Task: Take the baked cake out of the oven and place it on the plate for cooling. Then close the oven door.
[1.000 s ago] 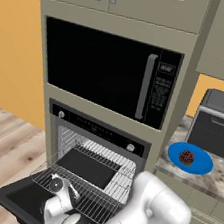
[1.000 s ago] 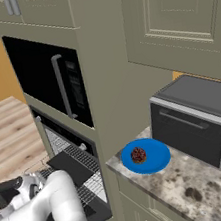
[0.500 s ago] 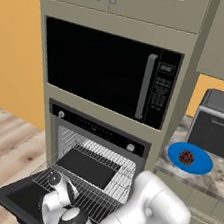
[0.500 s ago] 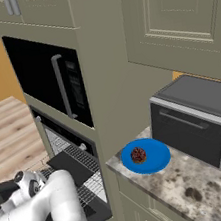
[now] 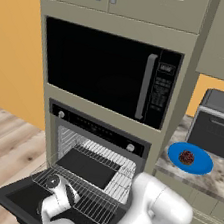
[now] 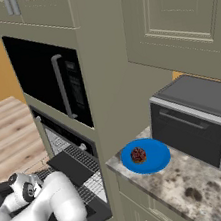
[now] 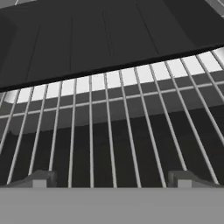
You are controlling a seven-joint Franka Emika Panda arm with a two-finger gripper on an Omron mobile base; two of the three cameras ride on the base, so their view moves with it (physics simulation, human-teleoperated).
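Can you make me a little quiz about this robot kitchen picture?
1. True or false: the cake lies on the plate.
2. The oven door is: A) shut, B) hanging open, C) taken off.
3. Fill in: the gripper points at the wire ____ with its fingers wide apart and nothing between them.

Key: 1 true; 2 B; 3 rack.

At centre frame the oven (image 5: 96, 147) stands with its oven door (image 5: 26, 200) dropped flat at lower left, a wire rack (image 5: 90, 194) pulled out above it. At right, the baked cake (image 5: 186, 157) sits on the plate (image 5: 197, 165) on the counter (image 5: 215, 179).
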